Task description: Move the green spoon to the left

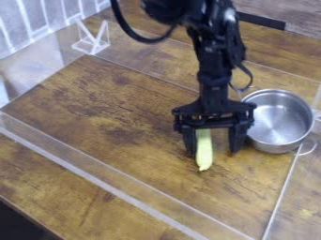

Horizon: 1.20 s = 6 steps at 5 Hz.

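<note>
While pointing down:
gripper (209,141): jaws spread wide, nothing grasped
green spoon (205,152): flat on wooden table (88,112), between the fingers
steel pot (281,120): just right of gripper

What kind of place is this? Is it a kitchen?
Probably a robot test bench, not a kitchen: a wooden table fenced by clear plastic walls, with only a green spoon, a steel pot and a robot gripper.
</note>
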Tool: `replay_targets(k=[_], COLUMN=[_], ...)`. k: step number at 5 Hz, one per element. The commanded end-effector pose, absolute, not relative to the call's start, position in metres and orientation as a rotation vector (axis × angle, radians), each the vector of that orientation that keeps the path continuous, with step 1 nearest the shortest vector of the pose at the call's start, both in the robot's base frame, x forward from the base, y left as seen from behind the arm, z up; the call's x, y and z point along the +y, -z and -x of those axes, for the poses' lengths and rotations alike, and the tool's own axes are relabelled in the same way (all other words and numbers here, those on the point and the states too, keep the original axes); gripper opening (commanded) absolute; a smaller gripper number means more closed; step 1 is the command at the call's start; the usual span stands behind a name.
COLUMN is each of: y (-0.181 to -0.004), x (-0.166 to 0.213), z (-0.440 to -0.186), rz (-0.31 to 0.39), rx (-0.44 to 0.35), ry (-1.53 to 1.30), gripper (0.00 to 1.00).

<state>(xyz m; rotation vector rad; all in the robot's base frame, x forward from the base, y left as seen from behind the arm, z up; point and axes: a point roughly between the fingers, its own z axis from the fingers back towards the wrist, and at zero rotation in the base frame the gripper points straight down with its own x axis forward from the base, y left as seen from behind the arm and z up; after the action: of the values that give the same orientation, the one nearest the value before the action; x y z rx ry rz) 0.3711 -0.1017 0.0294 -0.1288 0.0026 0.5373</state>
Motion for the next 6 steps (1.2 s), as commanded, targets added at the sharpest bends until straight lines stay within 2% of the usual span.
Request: replay_targets(k=[1, 3, 6], y=[-0.043, -0.059, -0.072], x=[-0.118, -0.127, -0.132], z=[-0.389, -0.375, -0.366], rz=[0.166, 0.173, 0.177], rx=[-0.036, -0.032, 0.0], ry=[-0.533, -0.657, -0.486], gripper=[0.0, 0.0, 0.0])
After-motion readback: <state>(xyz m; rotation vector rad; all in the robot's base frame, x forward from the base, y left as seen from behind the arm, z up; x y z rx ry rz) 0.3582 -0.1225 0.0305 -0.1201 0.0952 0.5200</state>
